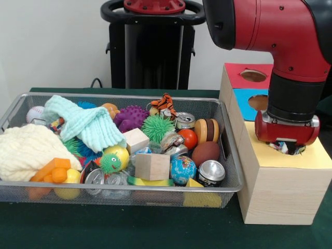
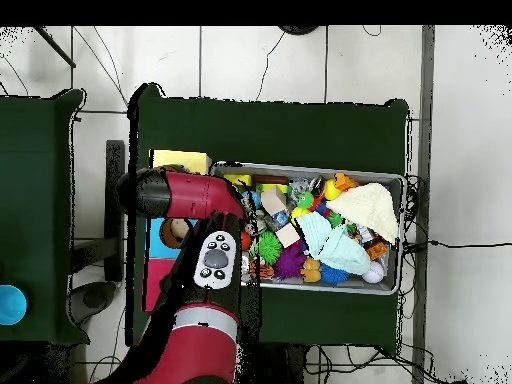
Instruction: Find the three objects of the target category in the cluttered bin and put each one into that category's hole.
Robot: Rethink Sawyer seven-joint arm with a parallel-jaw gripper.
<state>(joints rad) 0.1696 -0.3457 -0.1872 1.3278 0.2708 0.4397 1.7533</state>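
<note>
Right at the gripper [image 1: 287,149] you can't tell open from closed: the red wrist housing sits low over it and hides the tips. Peeking out just under the housing is a scrap of dotted cloth [image 1: 280,147], white with coloured spots, so one of the three objects is directly below the gripper, in the mouth of the hole [image 1: 298,151]. The yellow surround [image 1: 317,156] is on the wooden box [image 1: 280,192] at lower right of the front view, touching the right end of the wire bin [image 1: 232,155].

The relation that counts: cloth straight beneath the gripper, cloth already inside the hole, so judge the coming move as vertical only. The cloth is bunched, so no long axis can be read. Whether it is gripped or already dropping, can't say.

Blue surround [image 1: 248,101] and red surround [image 1: 244,72] lie behind, higher in the frame.

In the bin, the mint-green knit [image 1: 85,124] and cream knit [image 1: 28,150] cover the left side; no other dotted piece shows clearly.

The overhead view gives you a yellow corner [image 2: 180,160] at upper left beside the bin rim [image 2: 402,235], with parts of the blue and red surrounds below it; the arm [image 2: 195,195] covers gripper, cloth and hole, so only the front view shows those
</note>
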